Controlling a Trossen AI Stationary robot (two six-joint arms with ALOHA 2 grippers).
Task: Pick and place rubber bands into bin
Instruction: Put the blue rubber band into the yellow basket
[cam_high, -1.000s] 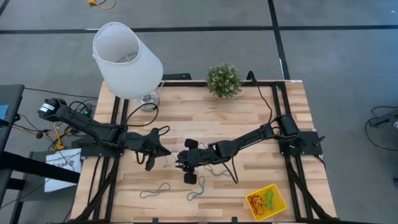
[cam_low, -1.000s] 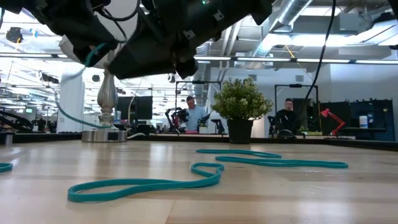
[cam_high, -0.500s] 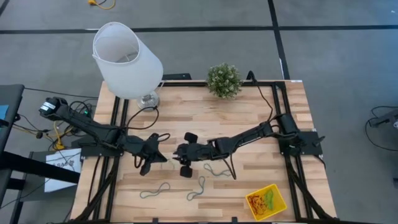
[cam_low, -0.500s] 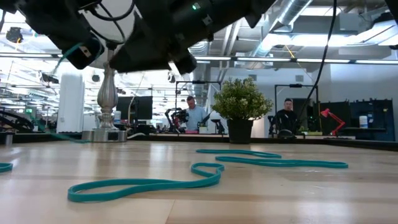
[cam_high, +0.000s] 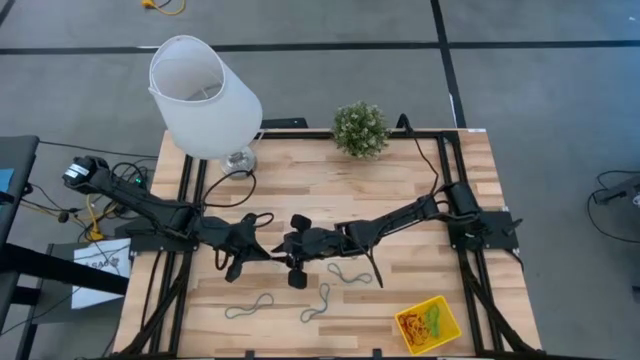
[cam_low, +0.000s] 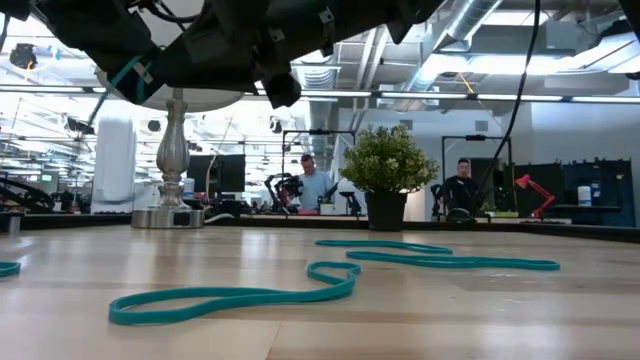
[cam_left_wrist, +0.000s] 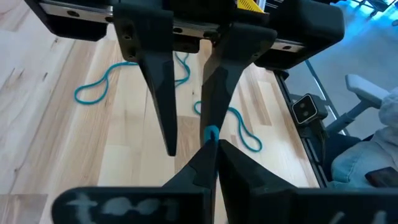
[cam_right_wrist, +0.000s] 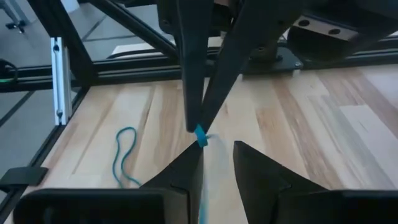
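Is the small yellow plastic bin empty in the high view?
No, the yellow bin already holds several rubber bands, red and green.

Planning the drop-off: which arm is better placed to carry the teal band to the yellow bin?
Likely right. The bin sits on the right arm's side, and the right gripper is open around the band that the left gripper pinches.

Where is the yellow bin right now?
In the high view the bin sits at the table's front right corner, bands inside, beyond the right gripper.
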